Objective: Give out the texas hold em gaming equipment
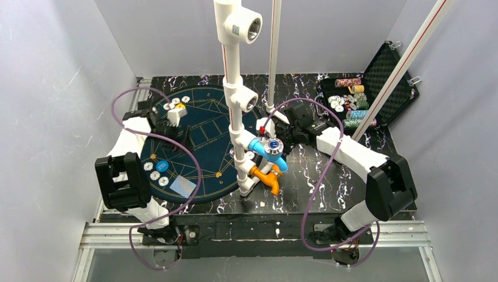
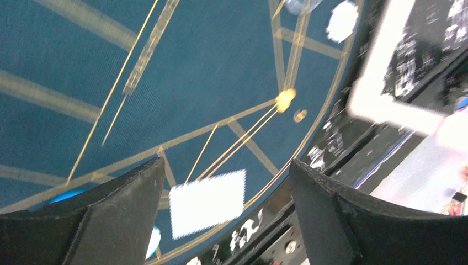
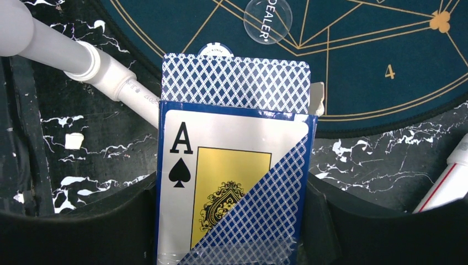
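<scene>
On the round blue mat (image 1: 205, 147), white chips (image 1: 176, 104) lie at the far left rim. More chips (image 1: 155, 171) and a blue-backed card (image 1: 182, 187) sit near the front. My left gripper (image 1: 174, 117) hovers over the left-middle of the mat. In its wrist view the left gripper (image 2: 226, 165) is open, and a white card (image 2: 207, 202) shows between the fingers against the mat; whether it rests there I cannot tell. My right gripper (image 3: 232, 190) is shut on an ace-of-spades card box (image 3: 221, 182), with blue-backed cards (image 3: 234, 83) sticking out of its top.
A white pipe stand (image 1: 238, 100) with blue and orange fittings rises mid-table. An open black case (image 1: 382, 76) of stacked chips sits at the back right. A clear dealer button (image 3: 267, 19) lies on the mat beyond the box.
</scene>
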